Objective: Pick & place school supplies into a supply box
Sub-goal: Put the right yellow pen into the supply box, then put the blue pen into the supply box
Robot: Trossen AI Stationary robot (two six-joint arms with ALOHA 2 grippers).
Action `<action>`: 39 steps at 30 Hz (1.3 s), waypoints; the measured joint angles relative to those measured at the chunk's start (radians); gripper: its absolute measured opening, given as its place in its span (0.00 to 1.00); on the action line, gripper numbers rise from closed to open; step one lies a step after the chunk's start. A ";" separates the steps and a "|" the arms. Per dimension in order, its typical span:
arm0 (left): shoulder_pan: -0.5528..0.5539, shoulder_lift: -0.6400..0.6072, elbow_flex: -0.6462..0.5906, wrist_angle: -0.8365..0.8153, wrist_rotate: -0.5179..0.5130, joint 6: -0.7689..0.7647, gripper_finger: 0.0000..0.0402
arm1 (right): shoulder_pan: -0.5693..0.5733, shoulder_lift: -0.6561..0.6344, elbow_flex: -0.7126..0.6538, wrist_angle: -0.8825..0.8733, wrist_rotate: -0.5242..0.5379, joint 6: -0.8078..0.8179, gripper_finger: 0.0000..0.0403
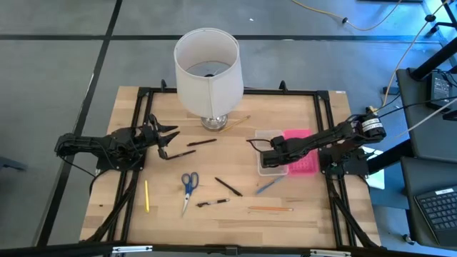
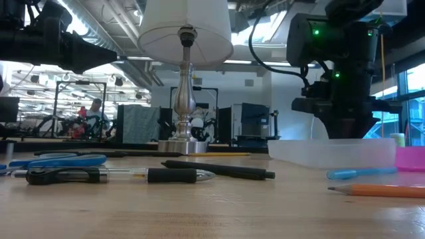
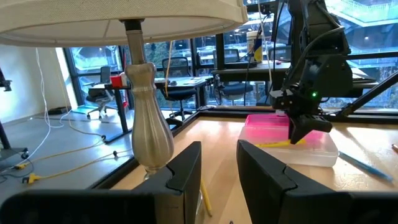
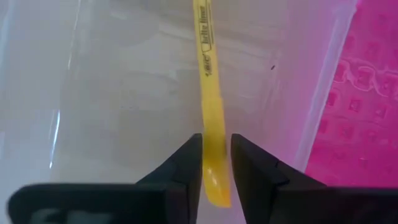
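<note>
Pencils and pens lie along the near part of the bench point(image 1: 300, 114): an orange pencil point(image 1: 270, 209) nearest the front edge, a yellow pencil point(image 1: 147, 195) to the left, the blue-handled scissors point(image 1: 188, 187) beside it, two dark pens point(image 1: 228, 187), and a blue pen point(image 1: 269, 187) just in front of the supply box point(image 1: 275, 165). Farther back, the right gripper point(image 4: 216, 163) hangs over the clear tray of the box, with the pink lid point(image 1: 300, 151) beside it; a yellow highlighter point(image 4: 210, 93) stands between its fingers, but I cannot tell whether they press it. On the left, the left gripper point(image 1: 168, 141) waits with fingers apart, near another dark pen point(image 1: 202, 143). Behind stands a white lamp point(image 1: 208, 71).
</note>
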 joint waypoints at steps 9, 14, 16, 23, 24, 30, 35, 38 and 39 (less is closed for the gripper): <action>0.000 0.000 0.000 0.000 0.000 0.000 0.24 | 0.001 -0.074 0.026 -0.032 0.042 -0.001 0.26; 0.000 0.000 0.000 -0.008 0.000 0.000 0.24 | 0.022 -0.140 0.145 -0.035 0.116 -0.177 0.27; 0.000 0.000 0.000 -0.018 0.000 0.000 0.24 | 0.044 -0.150 0.206 -0.001 0.122 -0.307 0.27; 0.000 0.000 0.000 -0.017 0.000 0.000 0.24 | 0.192 -0.123 0.287 0.353 0.108 -0.906 0.27; 0.000 0.000 0.000 -0.017 0.000 0.000 0.24 | 0.212 -0.117 0.283 0.406 0.078 -0.931 0.27; 0.000 0.000 0.000 -0.016 0.000 0.001 0.24 | 0.276 -0.097 0.280 0.586 -0.008 -0.923 0.27; 0.000 0.000 0.000 -0.016 0.000 0.001 0.24 | 0.285 -0.098 0.280 0.633 -0.015 -0.811 0.27; 0.000 0.000 0.000 -0.016 0.000 0.001 0.24 | 0.285 -0.090 0.280 0.620 -0.015 -0.779 0.27; 0.000 0.000 0.000 -0.016 0.000 0.000 0.24 | 0.285 -0.082 0.280 0.619 -0.015 -0.779 0.28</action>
